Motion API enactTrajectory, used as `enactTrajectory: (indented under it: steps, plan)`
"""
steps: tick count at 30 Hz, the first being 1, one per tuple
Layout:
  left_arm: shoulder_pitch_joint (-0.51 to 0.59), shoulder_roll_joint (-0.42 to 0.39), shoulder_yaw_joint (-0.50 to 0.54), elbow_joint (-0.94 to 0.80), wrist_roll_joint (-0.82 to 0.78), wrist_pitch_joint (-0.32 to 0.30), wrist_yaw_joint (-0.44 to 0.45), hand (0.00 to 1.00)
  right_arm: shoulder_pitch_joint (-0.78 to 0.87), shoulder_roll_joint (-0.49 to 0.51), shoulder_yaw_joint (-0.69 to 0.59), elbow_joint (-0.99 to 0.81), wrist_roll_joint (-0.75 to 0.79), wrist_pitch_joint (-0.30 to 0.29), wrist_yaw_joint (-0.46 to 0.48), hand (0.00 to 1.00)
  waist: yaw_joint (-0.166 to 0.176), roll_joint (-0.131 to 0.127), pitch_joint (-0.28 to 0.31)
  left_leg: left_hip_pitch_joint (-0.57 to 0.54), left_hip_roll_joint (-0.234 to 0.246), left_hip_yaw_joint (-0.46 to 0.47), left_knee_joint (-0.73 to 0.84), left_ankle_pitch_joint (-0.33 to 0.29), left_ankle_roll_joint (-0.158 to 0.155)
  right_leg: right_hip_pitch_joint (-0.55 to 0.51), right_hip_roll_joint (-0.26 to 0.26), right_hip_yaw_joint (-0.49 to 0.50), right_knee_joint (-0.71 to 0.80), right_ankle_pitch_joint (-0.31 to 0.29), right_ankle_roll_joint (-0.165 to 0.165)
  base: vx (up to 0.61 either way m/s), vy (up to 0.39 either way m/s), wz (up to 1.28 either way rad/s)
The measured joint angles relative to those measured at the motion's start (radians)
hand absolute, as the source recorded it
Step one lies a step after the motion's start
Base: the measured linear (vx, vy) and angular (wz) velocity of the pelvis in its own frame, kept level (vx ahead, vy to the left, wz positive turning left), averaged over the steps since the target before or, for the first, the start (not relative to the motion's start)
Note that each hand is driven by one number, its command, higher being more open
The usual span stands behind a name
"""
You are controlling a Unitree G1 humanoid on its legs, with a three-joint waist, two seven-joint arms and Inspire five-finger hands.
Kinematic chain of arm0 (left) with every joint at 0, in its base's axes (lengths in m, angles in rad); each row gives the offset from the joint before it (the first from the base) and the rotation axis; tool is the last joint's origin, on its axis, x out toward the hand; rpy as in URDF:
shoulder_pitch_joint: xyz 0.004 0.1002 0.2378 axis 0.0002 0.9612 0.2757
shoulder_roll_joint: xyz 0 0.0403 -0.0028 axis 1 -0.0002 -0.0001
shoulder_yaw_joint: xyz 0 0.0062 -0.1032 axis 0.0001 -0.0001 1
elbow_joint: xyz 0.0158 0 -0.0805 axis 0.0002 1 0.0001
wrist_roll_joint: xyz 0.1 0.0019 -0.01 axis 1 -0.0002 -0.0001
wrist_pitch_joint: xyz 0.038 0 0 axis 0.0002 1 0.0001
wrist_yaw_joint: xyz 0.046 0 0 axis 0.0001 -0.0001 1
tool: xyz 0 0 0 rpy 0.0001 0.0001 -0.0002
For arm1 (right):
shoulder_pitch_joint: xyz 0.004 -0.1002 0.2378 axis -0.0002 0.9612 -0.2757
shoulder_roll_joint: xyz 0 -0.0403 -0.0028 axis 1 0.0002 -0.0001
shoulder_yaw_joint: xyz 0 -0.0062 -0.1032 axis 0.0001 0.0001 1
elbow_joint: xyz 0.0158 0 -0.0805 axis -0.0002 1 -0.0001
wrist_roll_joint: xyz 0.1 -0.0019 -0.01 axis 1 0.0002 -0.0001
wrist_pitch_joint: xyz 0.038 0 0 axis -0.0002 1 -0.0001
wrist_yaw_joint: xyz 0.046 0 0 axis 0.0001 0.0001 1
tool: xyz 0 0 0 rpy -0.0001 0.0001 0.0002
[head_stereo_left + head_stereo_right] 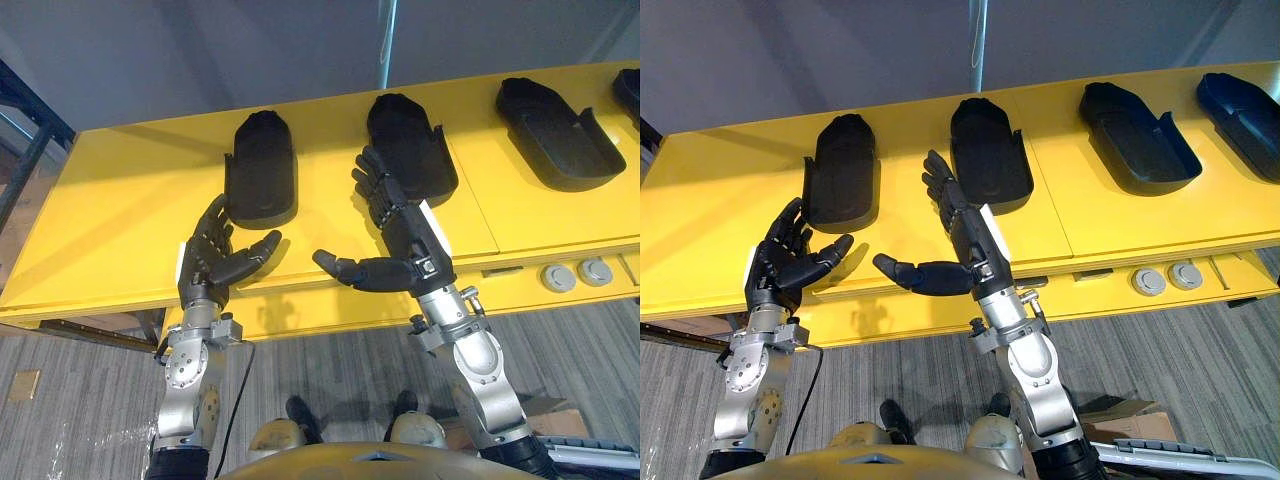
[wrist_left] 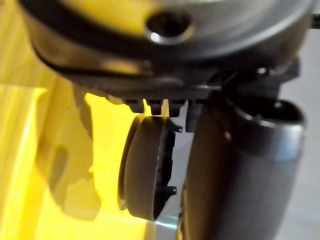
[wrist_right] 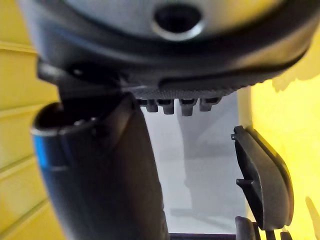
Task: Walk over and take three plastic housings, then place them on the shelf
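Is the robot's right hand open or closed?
Open. The right hand has straight fingers, its thumb sticks out sideways, and it holds nothing.

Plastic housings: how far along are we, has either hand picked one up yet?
Done: the walk looks finished, with both hands at the yellow table. In hand: nothing. The left hand is open just short of the leftmost housing, and the right hand is open at the second housing. Left: every grasp, since these housings lie on the table, then placing three on the shelf.

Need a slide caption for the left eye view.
Left hand and right hand, both open, hover before black housings on the yellow table.
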Motion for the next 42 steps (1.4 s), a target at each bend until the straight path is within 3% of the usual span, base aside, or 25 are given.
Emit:
enactTrajectory:
  steps: [6,8,11,12,14,17,19,21,24,28,30,34,35,36,37,38,39,40,42]
  plan:
    - [0.016,-0.001,-0.001,-0.001,0.005,0.001,0.051,1.0,0.016,0.001,0.0,-0.002,0.0,0.0,0.001,1.0,0.0,0.004,-0.003,0.005,0.0,0.0,0.0,0.001,0.0,0.006,0.001,0.0,-0.002,0.001,0.001,0.0,0.0,0.0]
    - [0.027,-0.004,0.002,-0.001,0.007,-0.001,0.107,1.0,0.031,0.003,0.0,-0.004,0.0,0.0,0.001,1.0,0.0,0.006,-0.005,0.008,0.0,-0.001,0.0,0.001,0.0,0.012,0.002,-0.002,-0.009,0.004,0.004,0.0,0.0,0.0]
    - [0.036,-0.03,0.04,-0.005,0.078,-0.009,0.267,1.0,0.049,0.005,0.004,-0.008,-0.002,0.0,-0.001,1.0,0.0,0.007,-0.01,0.022,0.001,-0.002,-0.003,0.0,-0.001,0.033,0.007,-0.004,-0.022,0.005,0.006,0.01,-0.001,0.01]
    - [0.05,-0.065,0.12,-0.094,0.091,-0.073,0.383,1.0,0.049,0.019,0.004,-0.024,-0.003,-0.003,-0.02,1.0,0.005,0.005,-0.012,0.022,0.004,-0.007,-0.003,0.001,-0.001,0.042,0.013,-0.009,-0.036,0.01,0.006,0.02,-0.005,0.14]
    - [0.072,-0.071,0.153,-0.204,0.092,-0.141,0.411,1.0,0.05,0.025,0.004,-0.029,-0.003,-0.003,-0.05,1.0,0.006,0.004,-0.017,0.025,0.005,-0.022,-0.003,0.002,-0.003,0.063,0.016,-0.028,-0.05,0.012,0.007,0.03,-0.005,0.2]
    - [0.075,-0.081,0.162,-0.303,0.126,-0.197,0.411,1.0,0.048,0.027,0.002,-0.032,-0.001,-0.003,-0.072,1.0,0.026,0.005,-0.03,0.032,0.006,-0.024,-0.005,0.002,-0.004,0.073,0.018,-0.031,-0.054,0.012,0.007,0.02,0.004,0.06]
    - [0.075,-0.102,0.147,-0.361,0.122,-0.221,0.347,1.0,0.045,0.031,0.006,-0.032,-0.013,0.001,-0.14,1.0,0.031,-0.001,-0.038,0.043,0.005,-0.025,-0.009,0.002,-0.005,0.088,0.019,-0.036,-0.057,0.012,0.007,0.0,0.0,0.0]
    - [0.077,-0.102,0.099,-0.395,0.111,-0.242,0.239,1.0,0.036,0.064,-0.006,-0.032,-0.051,0.032,-0.278,1.0,0.032,-0.011,-0.05,0.065,0.003,-0.009,-0.02,0.0,-0.012,0.096,0.02,-0.026,-0.06,0.013,0.009,-0.04,0.044,-0.14]
    - [0.077,-0.099,0.035,-0.401,0.063,-0.241,0.163,1.0,0.038,0.096,-0.051,-0.032,-0.097,0.05,-0.376,1.0,0.029,-0.024,-0.058,0.093,0.007,0.061,-0.021,-0.014,-0.024,0.076,0.026,0.034,-0.065,0.016,0.012,-0.06,0.053,-0.67]
    - [0.076,-0.087,-0.03,-0.403,0.015,-0.194,0.12,1.0,0.089,0.109,-0.204,-0.032,-0.138,0.069,-0.435,1.0,-0.018,-0.04,-0.072,0.115,0.015,0.177,-0.003,-0.041,-0.035,0.033,0.041,0.144,-0.077,0.046,0.006,0.0,0.045,-0.88]
    - [0.075,-0.082,-0.064,-0.403,-0.028,-0.152,0.107,1.0,0.148,0.111,-0.298,-0.032,-0.147,0.075,-0.454,1.0,-0.051,-0.04,-0.072,0.133,0.035,0.246,0.041,-0.077,-0.051,0.022,0.058,0.217,-0.087,0.061,0.004,0.06,0.026,-0.95]
    - [0.064,-0.061,-0.103,-0.398,-0.198,-0.13,0.048,1.0,0.253,0.112,-0.399,-0.033,-0.07,0.074,-0.447,1.0,-0.112,-0.039,-0.072,0.124,0.091,0.322,0.16,-0.144,-0.064,-0.018,0.097,0.305,-0.087,0.07,-0.004,0.04,-0.023,-0.82]
    - [0.064,-0.062,-0.105,-0.397,-0.2,-0.13,0.048,1.0,0.262,0.112,-0.407,-0.033,-0.049,0.073,-0.438,1.0,-0.11,-0.038,-0.072,0.123,0.106,0.31,0.192,-0.157,-0.055,-0.027,0.107,0.329,-0.088,0.073,-0.007,0.01,-0.087,-0.95]
    - [0.064,-0.061,-0.101,-0.395,-0.216,-0.13,0.048,1.0,0.268,0.112,-0.411,-0.033,-0.016,0.071,-0.418,1.0,-0.105,-0.039,-0.072,0.109,0.129,0.259,0.254,-0.178,-0.022,-0.029,0.119,0.365,-0.088,0.076,-0.012,-0.01,-0.149,-1.13]
    - [0.061,-0.059,-0.089,-0.392,-0.249,-0.13,0.049,1.0,0.267,0.11,-0.41,-0.033,0.013,0.051,-0.388,1.0,-0.105,-0.035,-0.071,0.071,0.161,0.138,0.358,-0.203,0.021,-0.039,0.136,0.407,-0.087,0.079,-0.02,-0.03,-0.184,-1.28]
    - [0.06,-0.055,-0.075,-0.392,-0.271,-0.128,0.05,1.0,0.261,0.102,-0.405,-0.033,0.034,0.029,-0.355,1.0,-0.102,-0.026,-0.07,0.02,0.184,-0.005,0.466,-0.213,0.041,-0.046,0.155,0.446,-0.088,0.073,-0.036,-0.04,-0.136,-1.1]
    - [0.062,-0.054,-0.062,-0.392,-0.271,-0.126,0.051,1.0,0.25,0.092,-0.397,-0.032,0.046,0.024,-0.34,1.0,-0.095,-0.023,-0.071,-0.005,0.187,-0.082,0.52,-0.211,0.048,-0.049,0.164,0.47,-0.088,0.067,-0.05,-0.06,-0.032,-1.19]
    - [0.066,-0.054,-0.04,-0.392,-0.273,-0.12,0.048,1.0,0.217,0.068,-0.379,-0.032,0.072,0.015,-0.315,1.0,-0.067,-0.02,-0.068,-0.043,0.178,-0.219,0.599,-0.211,0.064,-0.058,0.167,0.493,-0.09,0.061,-0.069,-0.05,0.078,-1.17]
    - [0.076,-0.052,-0.028,-0.392,-0.277,-0.101,0.023,1.0,0.137,0.032,-0.335,-0.031,0.111,0.014,-0.287,1.0,-0.03,0.012,-0.076,-0.049,0.146,-0.363,0.624,-0.217,0.049,-0.066,0.173,0.488,-0.097,0.073,-0.087,-0.02,0.122,-0.98]
